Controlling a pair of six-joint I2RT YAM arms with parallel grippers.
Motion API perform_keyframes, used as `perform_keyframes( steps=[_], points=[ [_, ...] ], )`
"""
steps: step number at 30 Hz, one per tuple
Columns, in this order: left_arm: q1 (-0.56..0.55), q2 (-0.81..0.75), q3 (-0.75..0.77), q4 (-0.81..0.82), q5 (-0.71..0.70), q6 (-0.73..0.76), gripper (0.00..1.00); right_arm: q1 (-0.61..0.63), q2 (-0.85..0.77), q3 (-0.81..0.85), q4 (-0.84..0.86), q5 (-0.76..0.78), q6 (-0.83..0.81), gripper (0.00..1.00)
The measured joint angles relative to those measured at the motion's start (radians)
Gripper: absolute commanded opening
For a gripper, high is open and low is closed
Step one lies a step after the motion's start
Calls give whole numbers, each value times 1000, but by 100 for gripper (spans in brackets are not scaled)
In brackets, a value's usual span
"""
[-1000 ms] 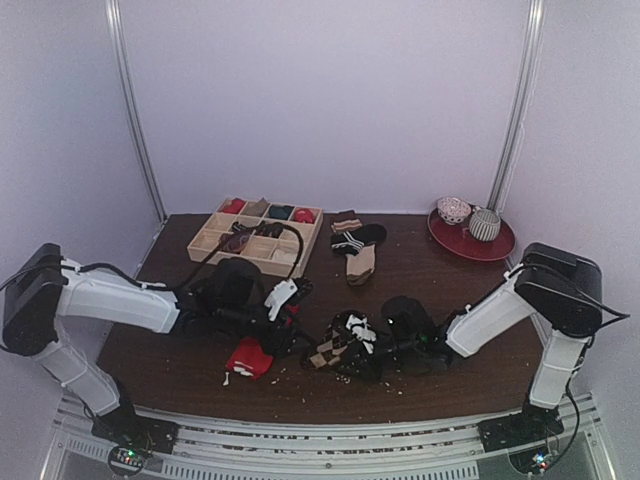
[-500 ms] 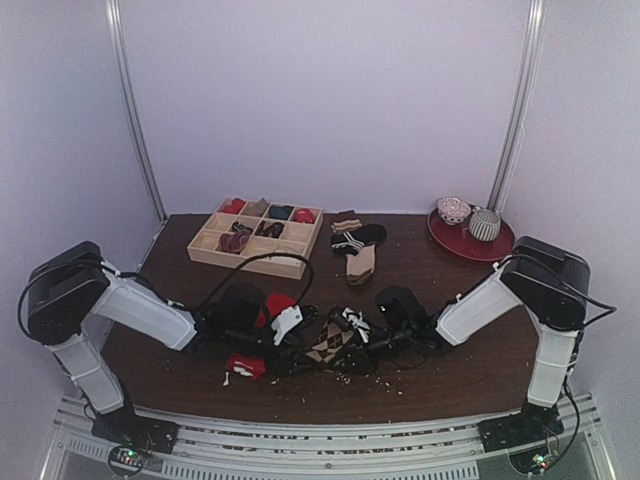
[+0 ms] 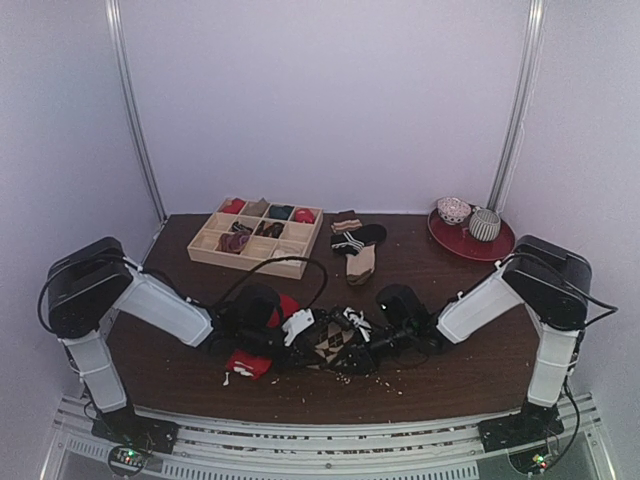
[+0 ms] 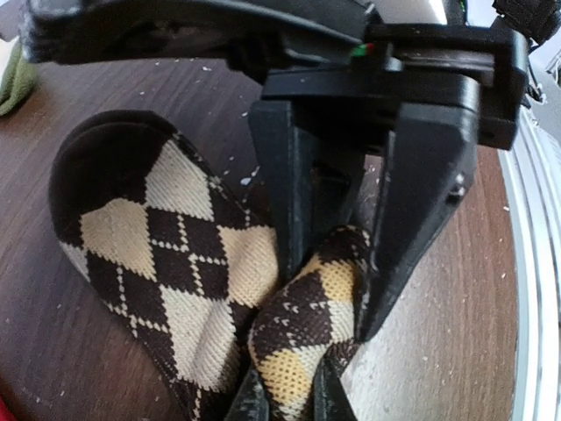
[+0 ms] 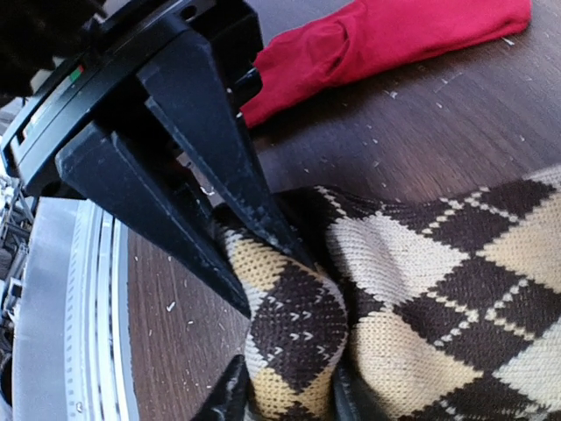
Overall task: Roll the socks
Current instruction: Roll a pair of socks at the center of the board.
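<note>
The brown and tan argyle sock (image 3: 335, 340) lies bunched at the table's front middle, between both arms. My left gripper (image 4: 289, 403) is shut on a raised fold of it (image 4: 307, 307). My right gripper (image 5: 289, 403) reaches in from the opposite side, and its fingers press the same fold (image 5: 294, 324) on both sides. Each wrist view shows the other gripper head-on: the right gripper (image 4: 324, 303) and the left gripper (image 5: 276, 285). The red sock (image 3: 248, 364) lies loose under the left arm, and it is also seen as a red sock (image 5: 386, 39) beyond the argyle one.
A wooden compartment tray (image 3: 205, 245) with rolled socks stands at the back left. A black striped sock (image 3: 358, 238) and a tan sock (image 3: 362, 264) lie at the back middle. A red plate (image 3: 497, 248) holds a patterned bowl and a striped cup. Lint specks dot the front edge.
My left arm has swung right from the red sock to the argyle sock, and its gripper has shut on the fold. The right gripper has stayed at the sock.
</note>
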Motion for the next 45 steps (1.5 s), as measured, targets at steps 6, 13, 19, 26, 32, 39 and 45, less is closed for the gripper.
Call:
perform_keyframes(
  steps=[6, 13, 19, 26, 32, 39, 45],
  points=[
    [10, 75, 105, -61, 50, -85, 0, 5, -185, -130, -45, 117, -18, 56],
    [45, 138, 179, -141, 175, -208, 0, 78, -488, -341, -3, 337, -145, 71],
    [56, 179, 243, -213, 243, -237, 0, 245, -549, -340, 46, 541, -374, 72],
    [64, 195, 268, -248, 273, -237, 0, 276, -386, -278, 62, 674, -547, 74],
    [66, 198, 271, -252, 279, -237, 0, 276, -277, -241, 86, 716, -612, 72],
    [72, 206, 272, -251, 298, -233, 0, 278, -188, -213, 136, 765, -611, 46],
    [75, 205, 268, -252, 301, -230, 25, 277, -159, -192, 136, 811, -559, 22]
  ],
)
